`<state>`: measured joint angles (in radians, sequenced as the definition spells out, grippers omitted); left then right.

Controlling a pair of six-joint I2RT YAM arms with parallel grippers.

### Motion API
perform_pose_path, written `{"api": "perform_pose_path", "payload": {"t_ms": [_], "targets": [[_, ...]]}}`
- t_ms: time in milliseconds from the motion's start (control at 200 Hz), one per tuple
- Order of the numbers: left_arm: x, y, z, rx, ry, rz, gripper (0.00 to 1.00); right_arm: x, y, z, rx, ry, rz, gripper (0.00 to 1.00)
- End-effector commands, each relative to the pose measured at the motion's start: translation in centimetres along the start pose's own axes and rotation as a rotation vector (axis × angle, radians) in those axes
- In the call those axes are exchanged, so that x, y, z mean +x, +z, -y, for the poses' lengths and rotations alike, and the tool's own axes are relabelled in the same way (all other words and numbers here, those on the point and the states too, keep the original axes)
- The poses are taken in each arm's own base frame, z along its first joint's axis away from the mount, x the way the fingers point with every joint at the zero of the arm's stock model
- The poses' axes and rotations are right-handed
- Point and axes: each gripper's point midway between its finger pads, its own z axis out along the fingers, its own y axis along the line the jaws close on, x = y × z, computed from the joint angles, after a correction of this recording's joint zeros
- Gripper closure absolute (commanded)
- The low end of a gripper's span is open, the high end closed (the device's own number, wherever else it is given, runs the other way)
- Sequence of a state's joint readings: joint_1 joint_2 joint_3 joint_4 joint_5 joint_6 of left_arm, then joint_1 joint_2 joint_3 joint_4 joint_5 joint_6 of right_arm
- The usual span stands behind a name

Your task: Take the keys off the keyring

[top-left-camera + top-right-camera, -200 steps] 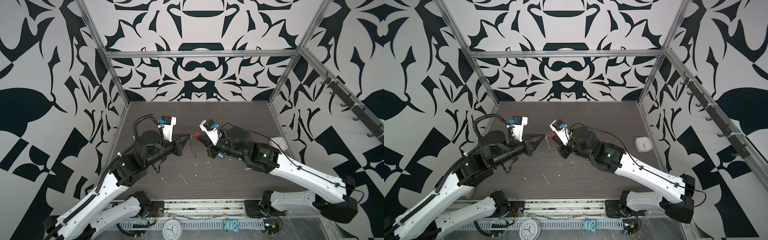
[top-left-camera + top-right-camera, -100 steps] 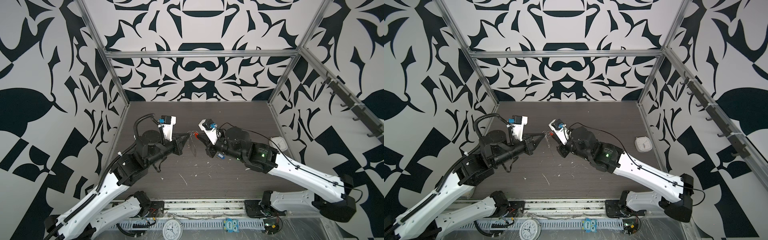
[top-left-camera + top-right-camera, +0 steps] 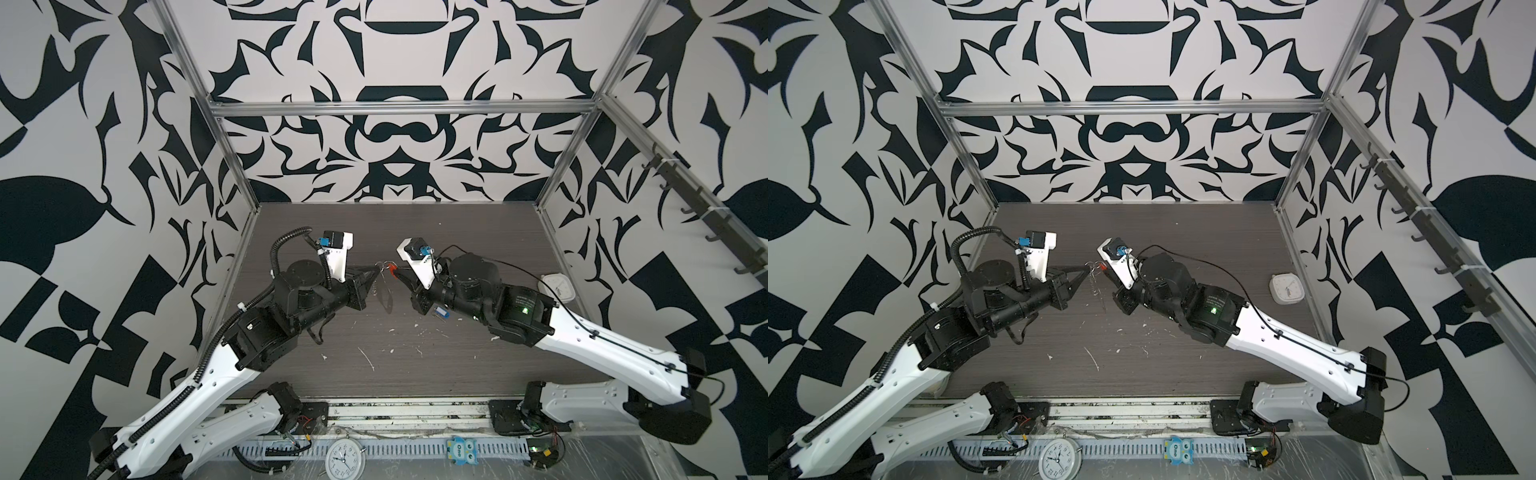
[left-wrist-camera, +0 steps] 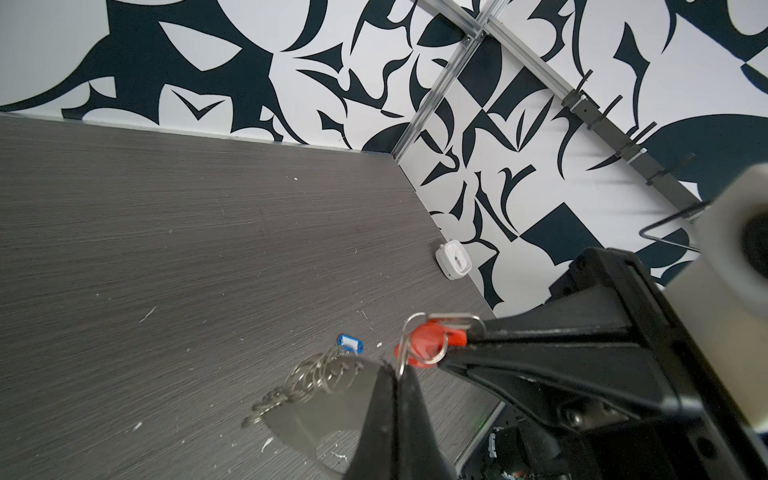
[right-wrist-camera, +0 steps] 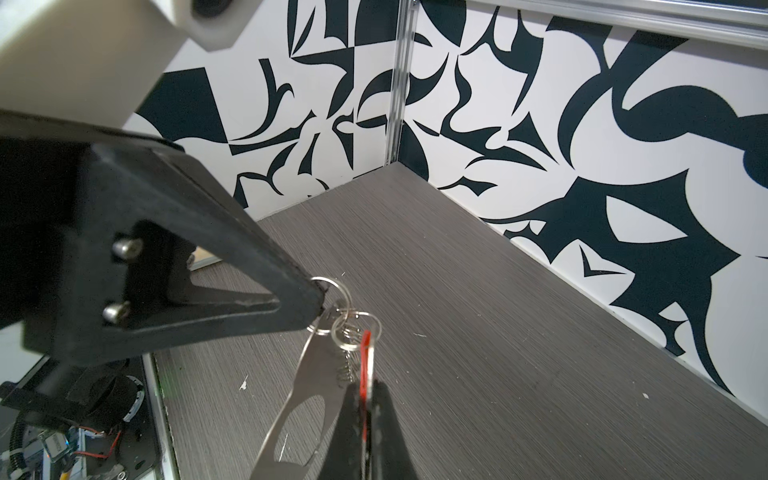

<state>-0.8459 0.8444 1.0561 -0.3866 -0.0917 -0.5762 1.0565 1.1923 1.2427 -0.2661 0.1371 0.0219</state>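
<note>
Both grippers hang above the middle of the table, tip to tip. My left gripper is shut on one ring of the keyring, a chain of silvery rings that dangles below with a flat metal plate. My right gripper is shut on the red key, whose small ring is still linked to the chain. The blue key lies alone on the table under the right arm.
A white square clock stands by the right wall. White scuff marks dot the dark table. A round clock and a blue owl tag sit on the front rail.
The right arm has crept very slightly toward the left gripper. Both grips are unchanged and the keyring hangs as before.
</note>
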Motion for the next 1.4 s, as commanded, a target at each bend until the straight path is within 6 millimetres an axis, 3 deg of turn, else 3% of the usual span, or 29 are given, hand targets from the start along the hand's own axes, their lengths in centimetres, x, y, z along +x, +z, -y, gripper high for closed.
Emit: {"api": "perform_pose_path", "payload": {"t_ms": [0,315,810,1400], "targets": [[-0.1,-0.5,-2.3,-0.116,0.006,0.017,1.0,-3.9,-2.1,2.2,0.102,0.032,0.118,1.0],[0.0,-0.5,-2.9,-0.149,0.014,0.02,1.0,-4.3,-2.2,2.9,0.14,0.043,0.14,1.0],[1.0,0.0,-4.1,-0.219,0.026,-0.015,1.0,-6.7,-2.9,3.8,0.191,0.039,0.216,1.0],[2.0,0.4,-4.8,-0.243,0.031,-0.053,1.0,-8.2,-4.0,5.6,0.282,0.033,0.26,1.0]]}}
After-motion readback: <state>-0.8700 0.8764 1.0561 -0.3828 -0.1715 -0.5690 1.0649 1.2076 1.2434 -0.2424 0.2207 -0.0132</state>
